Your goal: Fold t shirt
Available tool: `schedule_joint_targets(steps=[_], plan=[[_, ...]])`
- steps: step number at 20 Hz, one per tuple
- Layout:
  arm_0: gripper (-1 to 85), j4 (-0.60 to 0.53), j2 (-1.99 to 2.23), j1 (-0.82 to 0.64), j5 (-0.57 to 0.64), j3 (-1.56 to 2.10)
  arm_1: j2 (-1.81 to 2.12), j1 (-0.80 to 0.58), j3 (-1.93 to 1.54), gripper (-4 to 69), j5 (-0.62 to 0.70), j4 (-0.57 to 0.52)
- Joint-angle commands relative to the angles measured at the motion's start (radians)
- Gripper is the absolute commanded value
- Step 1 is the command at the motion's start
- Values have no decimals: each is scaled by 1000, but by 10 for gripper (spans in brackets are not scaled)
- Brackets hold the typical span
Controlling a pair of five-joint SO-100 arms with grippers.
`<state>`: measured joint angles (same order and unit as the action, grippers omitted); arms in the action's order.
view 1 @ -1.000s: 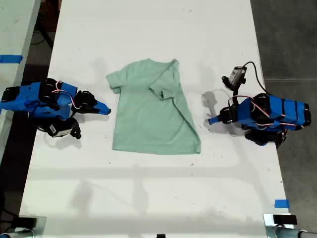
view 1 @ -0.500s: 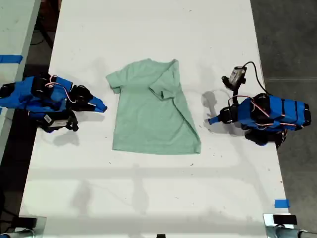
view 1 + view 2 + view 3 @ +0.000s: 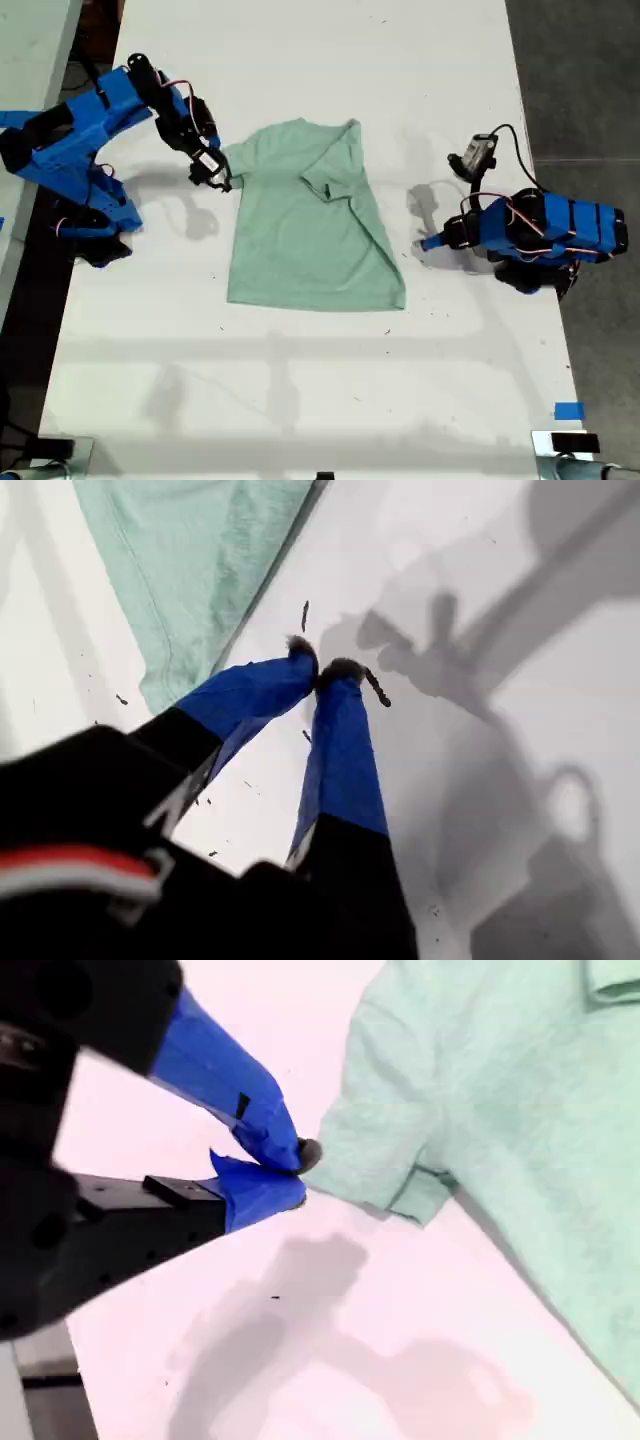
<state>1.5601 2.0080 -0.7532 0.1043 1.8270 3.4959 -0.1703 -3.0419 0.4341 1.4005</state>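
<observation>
The pale mint-green t shirt [image 3: 300, 230] lies flat mid-table, and its side toward the exterior view's right is folded in over the body. My second gripper [image 3: 222, 180] reaches down toward the sleeve at the exterior view's left. Its shut tips [image 3: 298, 1173] hover just beside the sleeve's outer edge on the t shirt [image 3: 500, 1090]. My first gripper [image 3: 425, 243] rests low on the table at the exterior view's right, a little off the hem corner. In the first wrist view its fingertips [image 3: 322, 670] meet with nothing between them, beside the t shirt [image 3: 190, 570].
A small grey camera module [image 3: 480, 152] with a black cable is mounted on the first arm. A blue tape mark [image 3: 568, 411] sits near the front corner at the exterior view's right. Dark floor borders the table on both sides.
The second arm has lifted off the table and swung forward, bringing its gripper close to the shirt's sleeve. The first arm and the shirt have not moved.
</observation>
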Motion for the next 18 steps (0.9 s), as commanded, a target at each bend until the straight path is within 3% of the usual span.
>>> schedule_joint_targets(steps=[1,3,5,9,14,18], plan=[[-3,9,-202,-69,71,-129,5,5,-48,38,17,-25],[4,18,-405,-129,209,-239,5,5,-48,39,18,-25],[131,60,-549,-112,262,-359,5,5,-48,43,20,-25],[237,57,-500,-23,282,-456,5,9,-48,51,38,-25],[250,44,-442,-66,285,-359,5,21,-48,52,43,-25],[250,-103,-466,-120,282,-173,6,25,-48,52,44,-25]])
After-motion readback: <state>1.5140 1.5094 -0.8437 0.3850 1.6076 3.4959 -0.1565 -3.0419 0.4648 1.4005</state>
